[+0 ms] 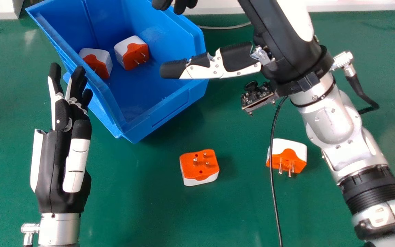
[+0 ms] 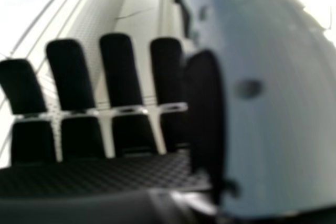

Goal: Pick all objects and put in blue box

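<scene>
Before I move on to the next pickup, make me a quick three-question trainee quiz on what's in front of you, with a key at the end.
1. Two plug adapters lie in the blue box. How many more lie on the green table?
A) one
B) two
C) three

2. True or false: the left hand is open and holds nothing.

3. Fill in the colour: on the adapter that the thin black cable crosses in the head view, the pins stick out of the ____ part.

Key: 1 B; 2 true; 3 orange.
</scene>
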Motion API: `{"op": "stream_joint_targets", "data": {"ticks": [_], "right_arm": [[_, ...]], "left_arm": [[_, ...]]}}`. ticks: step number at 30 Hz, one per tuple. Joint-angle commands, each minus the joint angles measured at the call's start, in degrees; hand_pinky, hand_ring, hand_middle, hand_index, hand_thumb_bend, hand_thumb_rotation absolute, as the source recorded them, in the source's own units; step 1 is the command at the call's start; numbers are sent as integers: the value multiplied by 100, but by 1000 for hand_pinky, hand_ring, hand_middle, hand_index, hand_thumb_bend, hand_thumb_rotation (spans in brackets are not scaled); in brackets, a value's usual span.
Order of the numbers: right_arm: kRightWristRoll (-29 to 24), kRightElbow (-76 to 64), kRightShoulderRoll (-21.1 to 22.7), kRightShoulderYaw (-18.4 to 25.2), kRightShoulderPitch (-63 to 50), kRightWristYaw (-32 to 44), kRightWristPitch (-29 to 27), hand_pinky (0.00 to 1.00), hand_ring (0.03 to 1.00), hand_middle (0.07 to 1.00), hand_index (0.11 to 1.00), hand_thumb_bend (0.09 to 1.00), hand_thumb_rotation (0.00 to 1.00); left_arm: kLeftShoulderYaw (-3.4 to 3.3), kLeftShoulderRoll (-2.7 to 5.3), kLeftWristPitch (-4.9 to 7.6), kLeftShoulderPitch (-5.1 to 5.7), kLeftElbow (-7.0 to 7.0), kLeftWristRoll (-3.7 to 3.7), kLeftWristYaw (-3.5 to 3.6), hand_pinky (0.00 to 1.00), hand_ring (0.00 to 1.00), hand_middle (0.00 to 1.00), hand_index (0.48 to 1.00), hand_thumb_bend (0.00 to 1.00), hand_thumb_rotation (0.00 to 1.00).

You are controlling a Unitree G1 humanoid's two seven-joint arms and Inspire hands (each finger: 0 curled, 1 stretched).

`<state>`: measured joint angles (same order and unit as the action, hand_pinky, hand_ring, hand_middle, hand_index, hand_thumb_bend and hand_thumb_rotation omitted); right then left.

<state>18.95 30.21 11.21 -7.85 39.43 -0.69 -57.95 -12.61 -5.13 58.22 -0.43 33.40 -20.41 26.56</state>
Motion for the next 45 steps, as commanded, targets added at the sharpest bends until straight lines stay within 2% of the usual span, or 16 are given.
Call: {"op": "stream_joint_targets", "data": {"ticks": [1, 6, 7, 10, 13, 14, 15, 16, 19, 20, 24, 29, 31, 37, 42, 45], "right_arm": [[113, -56, -104, 14, 301, -138, 41, 354, 419, 503, 508, 514, 0], [716, 173, -225, -21, 497, -580, 114, 331, 425, 512, 516, 506, 0], [798, 226, -166, -13, 491, -634, 82, 331, 425, 512, 516, 506, 0], [889, 289, -17, 19, 423, -728, -30, 326, 429, 513, 518, 504, 0], [820, 180, 148, 85, 286, -742, -113, 328, 435, 515, 519, 503, 0], [777, 144, 204, 104, 244, -739, -145, 356, 461, 535, 514, 507, 26], [731, 126, 269, 135, 194, -751, -213, 377, 490, 565, 544, 586, 48], [660, 102, 349, 178, 113, -751, -298, 377, 490, 565, 544, 586, 48], [498, 126, 537, 284, -86, -747, -553, 438, 564, 639, 622, 779, 129], [448, 134, 585, 310, -154, -734, -624, 447, 574, 649, 633, 806, 141], [338, 315, 926, 605, -499, -838, -1035, 466, 598, 675, 662, 870, 171], [142, 381, 1367, 816, -889, -666, -1111, 478, 609, 688, 676, 895, 180], [21, 282, 1555, 837, -1103, -512, -1018, 490, 621, 699, 687, 905, 197], [-278, 265, 2010, 930, -1655, -145, -952, 559, 679, 739, 728, 923, 222], [-350, 389, 2175, 1013, -2026, -26, -983, 594, 706, 750, 749, 928, 230], [-327, 454, 2226, 1051, -2188, 9, -926, 617, 718, 756, 759, 930, 235]], "left_arm": [[4, 5, 148, -56, -4, -28, 50, 1000, 1000, 981, 962, 678, 840], [15, 16, 131, -60, 5, 2, 35, 1000, 1000, 982, 962, 680, 839], [10, 8, 129, -41, -32, 14, 19, 1000, 1000, 982, 962, 680, 839], [-10, -8, 154, -21, -61, 39, -15, 1000, 1000, 982, 961, 680, 838], [-17, 12, 228, -48, 2, 74, -45, 1000, 1000, 982, 961, 678, 837], [-10, 23, 243, -49, 3, 86, -55, 1000, 1000, 982, 961, 674, 836], [0, 32, 248, -43, -5, 96, -66, 1000, 1000, 982, 961, 670, 836], [8, 34, 257, -40, 0, 100, -69, 1000, 1000, 982, 961, 670, 836], [12, 16, 248, -30, 5, 78, -63, 1000, 1000, 982, 960, 670, 834], [3, 7, 248, -24, 7, 73, -66, 1000, 1000, 982, 959, 671, 834], [-51, -30, 234, 30, -56, 105, -145, 1000, 1000, 981, 960, 675, 834], [-45, -23, 256, 30, -40, 155, -220, 1000, 1000, 981, 961, 683, 833], [-33, -20, 243, 38, -50, 158, -230, 1000, 1000, 981, 961, 674, 833], [5, -30, 123, 98, -170, 77, -199, 1000, 1000, 983, 963, 691, 833], [19, -21, 57, 151, -277, 50, -194, 1000, 1000, 984, 965, 697, 833], [10, -25, 33, 159, -287, 33, -181, 1000, 1000, 985, 966, 700, 833]]}}
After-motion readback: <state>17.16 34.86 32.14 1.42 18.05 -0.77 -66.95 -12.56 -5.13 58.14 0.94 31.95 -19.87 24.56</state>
